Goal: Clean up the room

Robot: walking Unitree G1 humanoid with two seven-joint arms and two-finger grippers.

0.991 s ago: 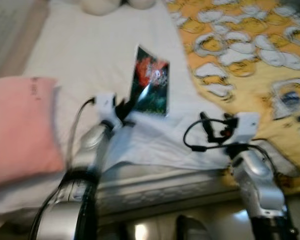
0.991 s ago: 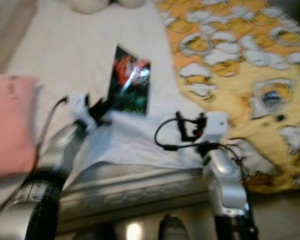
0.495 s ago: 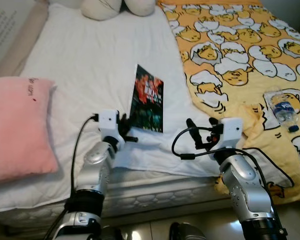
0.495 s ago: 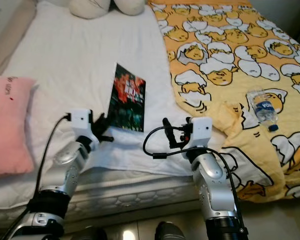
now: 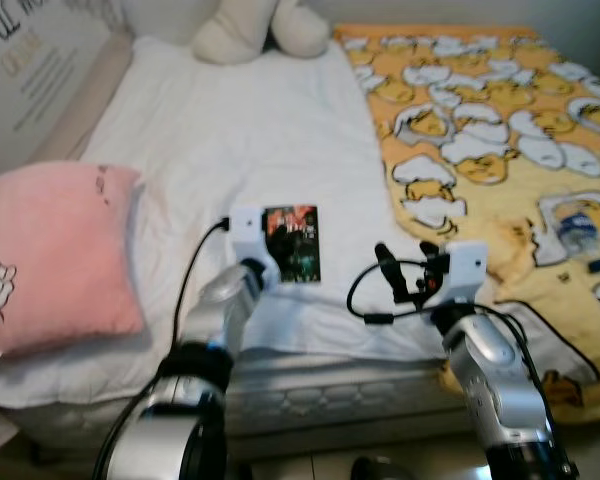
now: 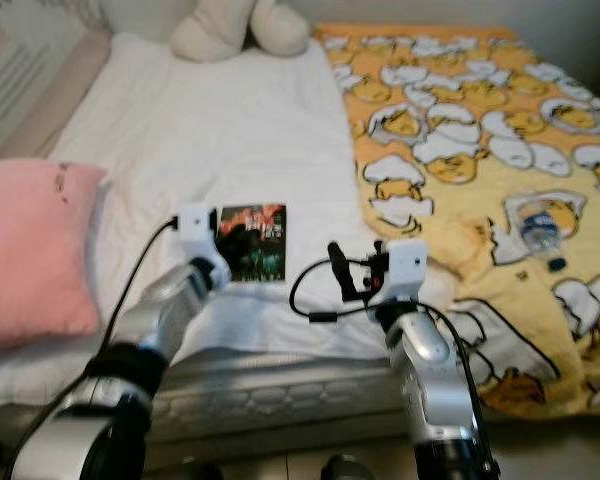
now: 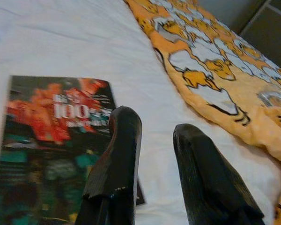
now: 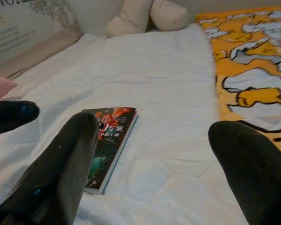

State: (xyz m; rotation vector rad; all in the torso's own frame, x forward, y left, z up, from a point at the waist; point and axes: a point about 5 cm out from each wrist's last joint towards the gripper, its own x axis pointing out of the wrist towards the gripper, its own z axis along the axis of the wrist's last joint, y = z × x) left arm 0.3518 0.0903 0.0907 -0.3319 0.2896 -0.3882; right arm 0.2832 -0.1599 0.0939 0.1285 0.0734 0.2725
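A book (image 5: pixel 292 243) with a dark red and green cover lies flat on the white sheet (image 5: pixel 250 140) near the bed's front edge. My left gripper (image 7: pixel 157 125) is open at the book's near corner. One finger (image 7: pixel 118 154) overlaps that corner, and only bare sheet shows between the two fingers. My right gripper (image 8: pixel 154 126) is open wide a little to the right of the book (image 8: pixel 110 140), above the sheet and pointing along the bed. A clear plastic bottle (image 5: pixel 580 225) lies on the yellow blanket (image 5: pixel 500 120) at the right.
A pink pillow (image 5: pixel 55 260) rests on the bed's left side. A cream plush toy (image 5: pixel 260 25) sits at the head of the bed. The yellow patterned blanket covers the right half and hangs over the mattress front edge (image 5: pixel 320 400).
The book stood tilted up on one edge by my left gripper; now it lies flat on the sheet. The camera view has also shifted.
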